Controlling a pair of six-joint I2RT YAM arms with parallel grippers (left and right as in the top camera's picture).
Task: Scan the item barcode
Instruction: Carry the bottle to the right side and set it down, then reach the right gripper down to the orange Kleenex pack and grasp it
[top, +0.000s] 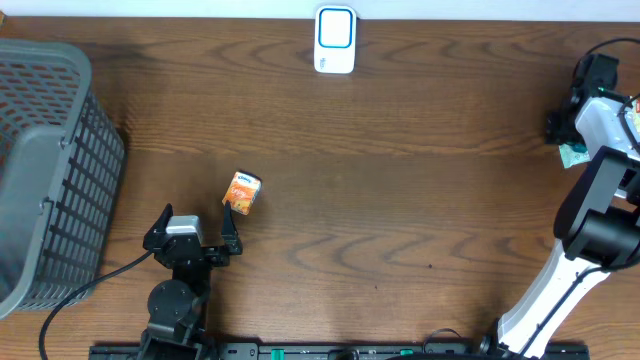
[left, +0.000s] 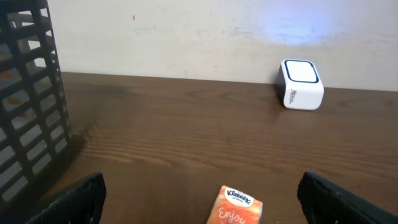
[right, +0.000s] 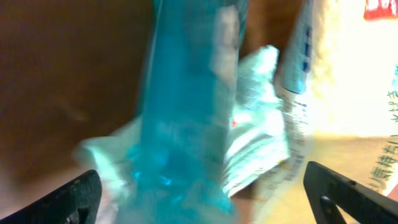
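Left end effector (top: 197, 216) gapes wide; at its 1 o'clock the orange tissue box (top: 242, 192) lies flat on the desk (top: 400, 200), "Kleenex" and "Enjoy" facing 6 o'clock. Right end effector (right: 202, 186) wide by a blurred teal item (right: 186, 124)

We see a small orange cardboard tissue box (top: 242, 191) with a white patch, blue lettering on it and pale script below. The boxy white plastic scanner (top: 334, 40) carries a blue frame around its pale face. The grey plastic lattice basket (top: 50, 170) shows a grid of dark openings. The dark brown wooden table (top: 400, 200) has wavy, lighter grain. The right wrist view shows a blurred translucent turquoise plastic item (right: 186, 112) and white crumpled packaging (right: 261, 143).
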